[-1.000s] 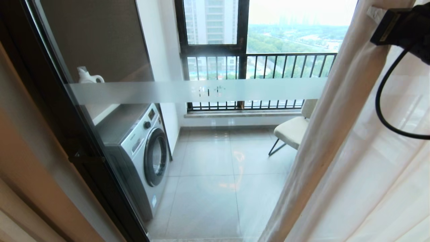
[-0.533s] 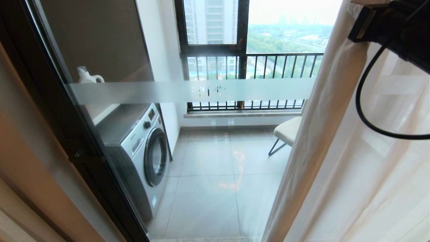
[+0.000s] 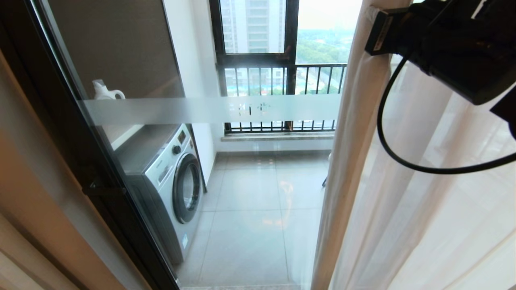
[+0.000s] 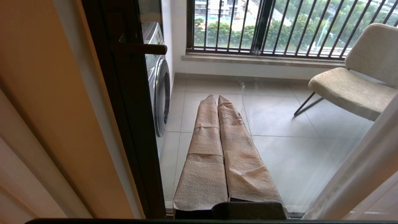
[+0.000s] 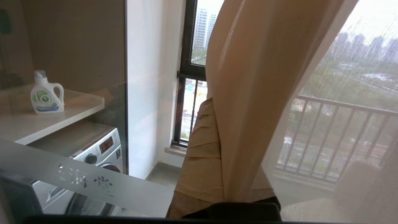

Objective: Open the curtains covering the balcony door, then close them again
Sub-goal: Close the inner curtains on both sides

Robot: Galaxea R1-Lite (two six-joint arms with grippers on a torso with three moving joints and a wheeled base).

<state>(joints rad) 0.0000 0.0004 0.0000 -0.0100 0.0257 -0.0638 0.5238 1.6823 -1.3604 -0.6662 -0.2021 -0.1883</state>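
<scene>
Beyond the balcony door (image 3: 169, 108), whose frosted band crosses the clear glass, a tiled balcony holds a washing machine (image 3: 173, 181) on the left and a barred window (image 3: 282, 96) at the back. To the right, the curtains (image 3: 354, 161) hang over the right part of the glass, their sheer layer pinched at the leading edge by the closed right pincer (image 5: 214, 130). The left pincer (image 4: 217, 102) hangs low before the glass, shut and empty.

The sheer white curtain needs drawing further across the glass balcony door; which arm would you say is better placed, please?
The right: its pincer is shut on the sheer white curtain edge. The left pincer points at the glass balcony door, touching no fabric.
</scene>
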